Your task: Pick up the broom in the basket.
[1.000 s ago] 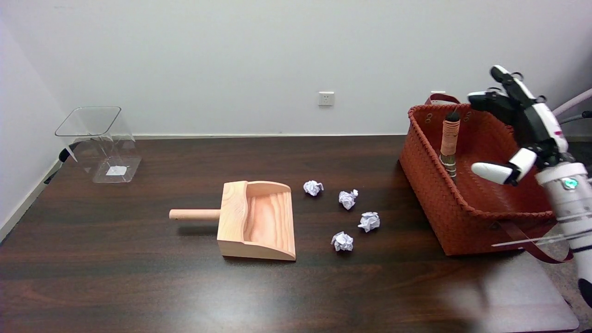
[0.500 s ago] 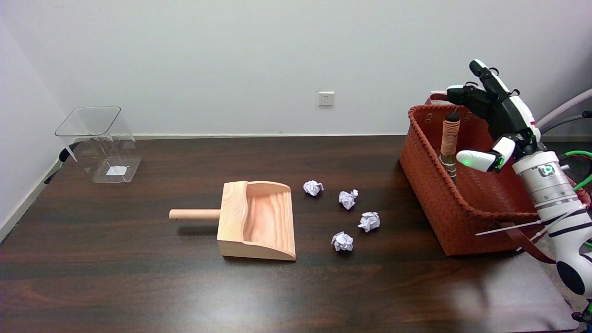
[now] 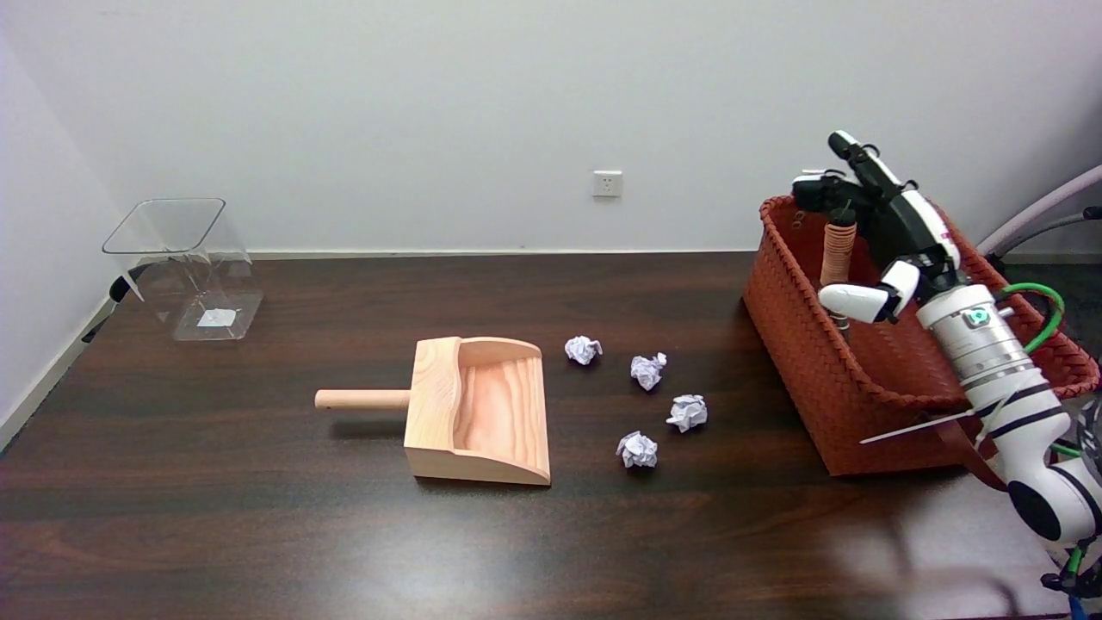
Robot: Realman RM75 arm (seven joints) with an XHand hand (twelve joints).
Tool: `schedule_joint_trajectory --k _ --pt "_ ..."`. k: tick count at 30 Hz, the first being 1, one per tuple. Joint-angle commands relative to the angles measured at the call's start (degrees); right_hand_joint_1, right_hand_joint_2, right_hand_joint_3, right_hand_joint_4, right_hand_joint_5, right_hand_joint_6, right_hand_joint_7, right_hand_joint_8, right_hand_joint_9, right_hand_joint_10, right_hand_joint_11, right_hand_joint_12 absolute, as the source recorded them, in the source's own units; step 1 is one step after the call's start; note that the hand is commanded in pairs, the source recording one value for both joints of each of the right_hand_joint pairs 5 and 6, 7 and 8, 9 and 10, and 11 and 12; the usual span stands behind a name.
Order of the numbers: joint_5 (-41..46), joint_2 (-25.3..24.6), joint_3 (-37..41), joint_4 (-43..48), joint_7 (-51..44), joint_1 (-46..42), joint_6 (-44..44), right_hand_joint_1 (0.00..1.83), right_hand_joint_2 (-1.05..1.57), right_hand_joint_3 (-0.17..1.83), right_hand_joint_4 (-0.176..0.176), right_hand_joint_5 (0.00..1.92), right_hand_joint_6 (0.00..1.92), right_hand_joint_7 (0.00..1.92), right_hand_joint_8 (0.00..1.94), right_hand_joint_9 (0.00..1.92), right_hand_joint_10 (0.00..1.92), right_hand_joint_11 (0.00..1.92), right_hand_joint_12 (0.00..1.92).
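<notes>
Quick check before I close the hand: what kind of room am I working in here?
Most likely an office or lab test room staged for a sweeping task: a dark wooden table against a bare white wall with a socket, and props laid out, a wooden dustpan, crumpled paper balls, and a woven basket.

- Dark wood table [image 3: 258, 534].
- Wooden dustpan [image 3: 478, 409] mid-table, handle pointing left.
- Four crumpled paper balls [image 3: 646, 370] just right of the dustpan, loosely clustered, apart from one another.
- Clear plastic bin [image 3: 185, 267] at far left, upright.
- White wall socket [image 3: 607, 183] behind.
</notes>
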Motion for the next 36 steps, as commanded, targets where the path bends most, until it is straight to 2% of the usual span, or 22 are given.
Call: schedule_joint_trajectory --k 1,15,21,30,36 --pt "0.3 0.2 -5.7 0.5 2.3 3.0 1.8 1.21 -0.51 1.18 0.0 0.12 0.12 0.59 0.59 0.5 0.5 0.44 0.44" --pt "0.3 0.3 -5.6 -0.7 2.3 3.3 3.4 1.23 -0.37 1.08 0.0 0.12 0.12 0.64 0.64 0.56 0.56 0.43 0.43" --pt "0.3 0.3 -5.4 -1.2 2.3 3.3 3.5 1.24 -0.11 0.91 0.0 0.17 0.17 0.82 0.82 0.94 0.94 0.62 0.62" --pt "3.6 0.2 -6.1 -1.5 1.8 3.3 3.6 1.22 0.13 0.89 0.0 0.32 0.32 1.06 1.06 1.2 1.2 0.88 0.88" --pt "3.7 0.0 -5.9 -1.5 1.8 3.3 3.6 1.2 0.23 0.89 0.0 0.41 0.41 1.16 1.16 1.31 1.31 1.07 1.07"
